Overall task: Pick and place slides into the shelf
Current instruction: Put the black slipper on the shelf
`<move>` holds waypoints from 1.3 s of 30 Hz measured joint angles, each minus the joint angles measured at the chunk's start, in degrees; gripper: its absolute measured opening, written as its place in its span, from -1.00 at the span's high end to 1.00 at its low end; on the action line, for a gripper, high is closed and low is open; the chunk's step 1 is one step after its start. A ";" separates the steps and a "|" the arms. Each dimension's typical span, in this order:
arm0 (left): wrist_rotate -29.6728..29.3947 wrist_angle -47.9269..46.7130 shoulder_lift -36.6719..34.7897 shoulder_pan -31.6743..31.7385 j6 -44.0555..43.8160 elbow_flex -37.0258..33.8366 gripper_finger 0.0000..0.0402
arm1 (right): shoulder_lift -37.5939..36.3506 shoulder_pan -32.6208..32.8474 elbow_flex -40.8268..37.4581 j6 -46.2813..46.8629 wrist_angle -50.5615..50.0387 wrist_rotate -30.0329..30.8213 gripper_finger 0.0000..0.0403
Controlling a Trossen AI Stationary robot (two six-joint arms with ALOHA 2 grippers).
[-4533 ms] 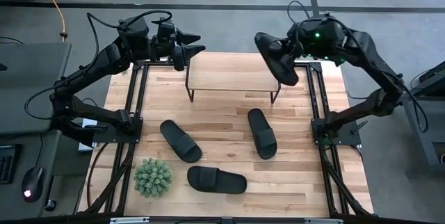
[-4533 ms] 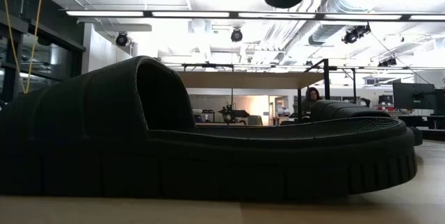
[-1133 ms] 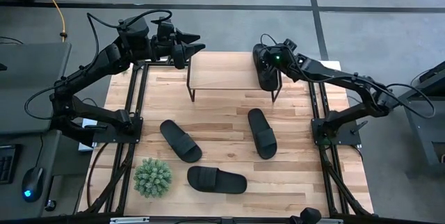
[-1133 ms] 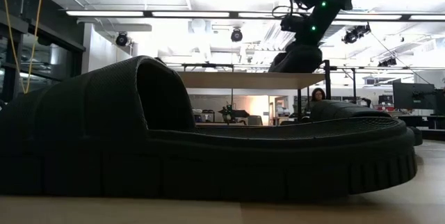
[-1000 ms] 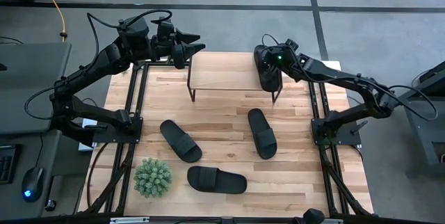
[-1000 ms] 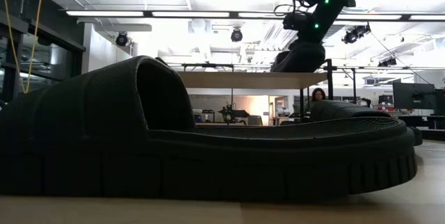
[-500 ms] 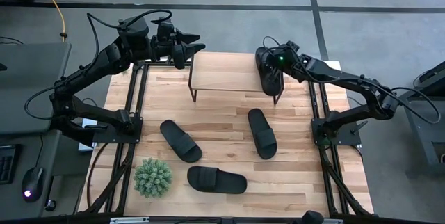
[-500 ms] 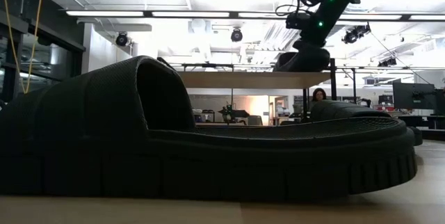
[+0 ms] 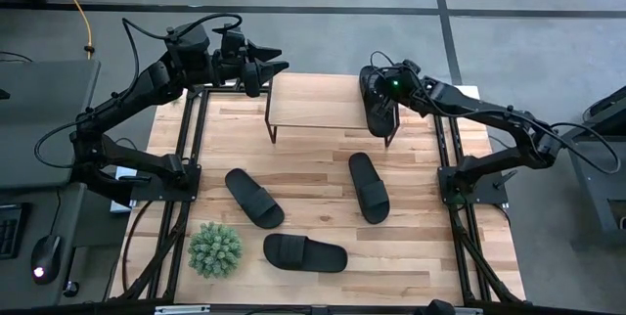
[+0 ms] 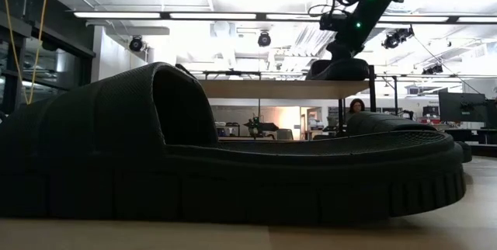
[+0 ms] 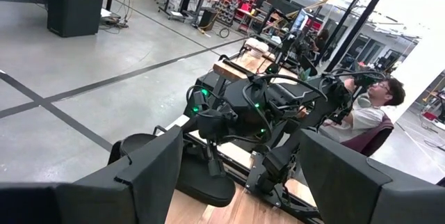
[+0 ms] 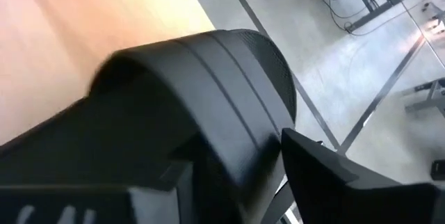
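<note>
One black slide (image 9: 379,106) lies flat on the right end of the shelf's wood top (image 9: 323,105); the low view shows this slide (image 10: 338,70) resting on the plank (image 10: 272,88). My right gripper (image 9: 384,87) is over it, open, its fingers on either side of the strap (image 12: 222,92). Three more slides lie sole-down on the table: left (image 9: 254,198), right (image 9: 369,187) and near (image 9: 304,252). The near slide fills the low view (image 10: 233,164). My left gripper (image 9: 266,66) waits open, off the shelf's far left corner. My right gripper comes down from above over the slide's strap (image 12: 243,113), one finger (image 12: 334,175) on each side of it. The slide lies flat on the shelf top. Whether the fingers touch the strap, I cannot tell.
A small green plant (image 9: 214,248) stands at the table's near left. Black frame rails (image 9: 191,149) run along both sides of the table. A seated person (image 11: 368,113) shows beyond the table in the left wrist view. Bare wood lies between the shelf and the three slides.
My right gripper has come far down and a little toward the table's near edge with the slide. The slide, held tilted in the air a few seconds ago, now lies flat on the right end of the shelf top.
</note>
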 joint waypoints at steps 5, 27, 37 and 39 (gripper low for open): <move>0.00 -0.05 0.00 0.00 0.11 0.00 -0.35 | -2.01 2.22 0.00 0.11 -1.14 -0.04 0.06; 0.63 -8.15 0.00 0.00 0.57 0.00 -0.35 | -16.62 13.22 0.00 23.70 -4.02 -7.12 0.04; 14.42 -12.14 0.00 -0.02 -0.79 0.00 -0.35 | -17.00 18.60 0.00 34.68 -3.96 -15.60 0.04; 17.21 -13.22 0.00 -0.02 -2.01 0.00 -0.35 | -17.02 19.67 0.00 35.85 -3.95 -15.59 0.04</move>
